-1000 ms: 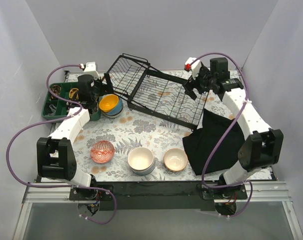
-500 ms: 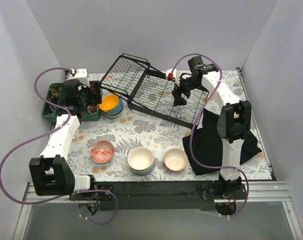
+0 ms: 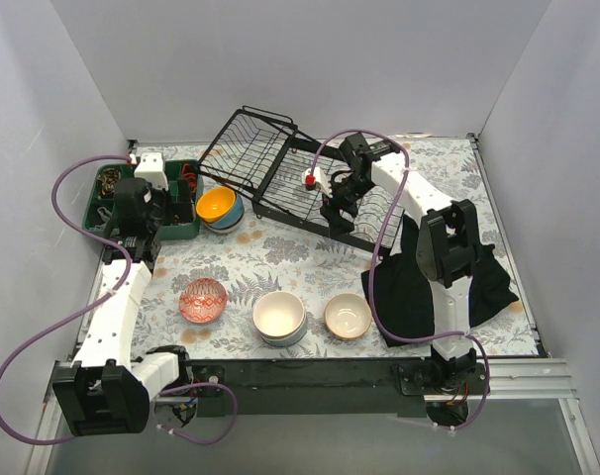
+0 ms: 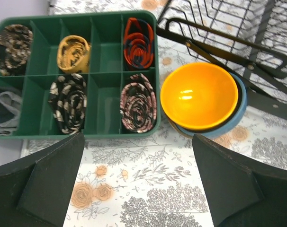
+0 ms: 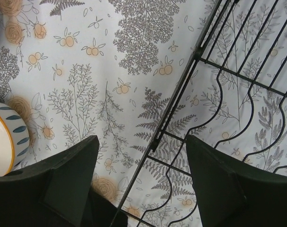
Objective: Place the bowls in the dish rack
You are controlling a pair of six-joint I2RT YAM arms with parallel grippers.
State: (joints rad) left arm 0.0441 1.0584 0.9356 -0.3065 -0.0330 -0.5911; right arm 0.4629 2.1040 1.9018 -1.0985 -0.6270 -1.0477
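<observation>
While left fingers [image 4: 44,184] and right fingers [image 5: 63,184] gape empty, orange bowl [image 4: 199,96] lies beyond left pair

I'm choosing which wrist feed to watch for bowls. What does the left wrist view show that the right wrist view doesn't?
Only the left wrist view shows the orange-yellow bowl stacked on a blue bowl, and the green compartment tray holding rolled items. Only the right wrist view shows a blue-striped bowl, cut off at its left edge. Both show the floral tablecloth and black wire of the dish rack, with nothing between either arm's jaws.
</observation>
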